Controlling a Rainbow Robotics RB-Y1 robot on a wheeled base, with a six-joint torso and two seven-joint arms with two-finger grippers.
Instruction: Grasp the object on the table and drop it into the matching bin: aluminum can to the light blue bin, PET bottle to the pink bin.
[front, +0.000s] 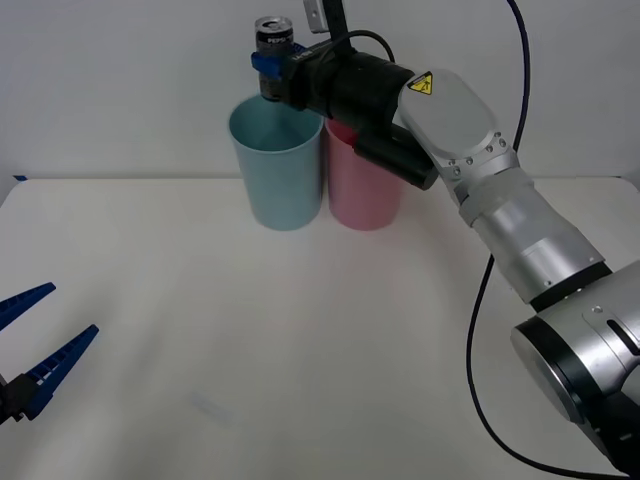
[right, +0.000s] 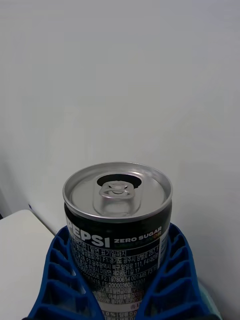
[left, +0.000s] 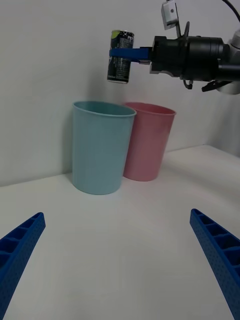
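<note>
White table (front: 300, 330), wide and matte. At its far side, light blue bin (front: 276, 166) and pink bin (front: 363, 186), upright, side by side and touching. Right gripper (front: 270, 66) held above the blue bin's rim, clamped on the Pepsi Zero Sugar can (front: 273, 35), upright, well clear of the rim. Left gripper (front: 35, 345) well above the near left of the table, fingers spread wide, nothing between them.

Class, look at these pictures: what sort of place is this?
Probably a robot test bench for sorting waste: a bare white table, a light blue bin beside a pink bin, and the right pincer holding a can.
</note>
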